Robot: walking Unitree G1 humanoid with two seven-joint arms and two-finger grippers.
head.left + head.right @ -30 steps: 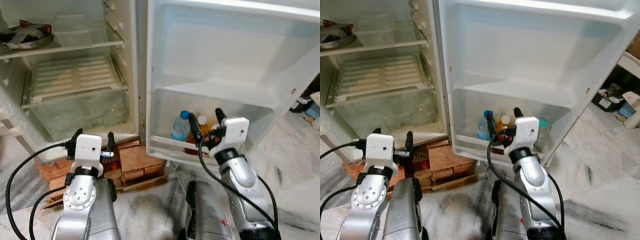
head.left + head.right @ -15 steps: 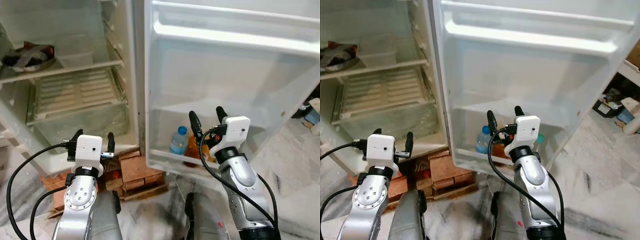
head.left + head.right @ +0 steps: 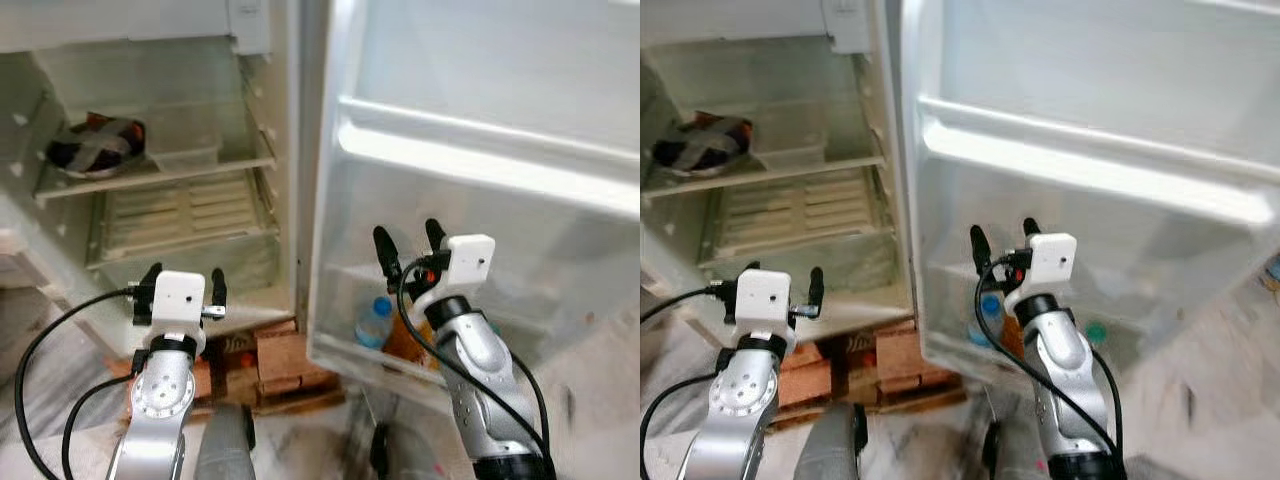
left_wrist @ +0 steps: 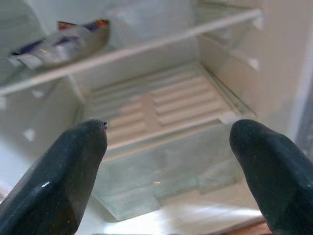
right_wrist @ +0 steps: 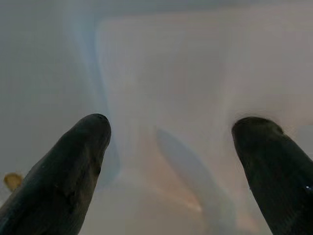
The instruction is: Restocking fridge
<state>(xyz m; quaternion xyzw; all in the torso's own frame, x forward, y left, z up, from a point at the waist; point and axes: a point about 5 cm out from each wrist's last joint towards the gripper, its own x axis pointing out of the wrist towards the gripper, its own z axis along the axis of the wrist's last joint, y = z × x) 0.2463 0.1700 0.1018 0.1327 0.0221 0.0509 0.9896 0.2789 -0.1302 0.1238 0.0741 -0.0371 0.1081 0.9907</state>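
Note:
The white fridge stands open before me, its door (image 3: 480,170) swung out on the right. In the door's bottom bin stand a blue-capped water bottle (image 3: 372,324), an orange drink bottle (image 3: 410,338) and a green-capped bottle (image 3: 1095,333). My right gripper (image 3: 407,242) is raised in front of that bin, open, with nothing between its fingers. My left gripper (image 3: 180,283) is open and empty too, held before the clear crisper drawer (image 3: 170,262). A dark foil packet (image 3: 95,145) lies on the shelf (image 4: 146,46) above.
A clear plastic box (image 3: 185,145) sits on the same shelf as the packet. The fridge rests on red bricks (image 3: 285,360) over a marble floor (image 3: 1200,420). The ribbed crisper cover (image 4: 161,105) lies beneath the shelf.
The whole picture has slid downward, so the camera has tilted up and more of the upper fridge and door shows. The right gripper stands higher against the door bin. Both grippers stay open.

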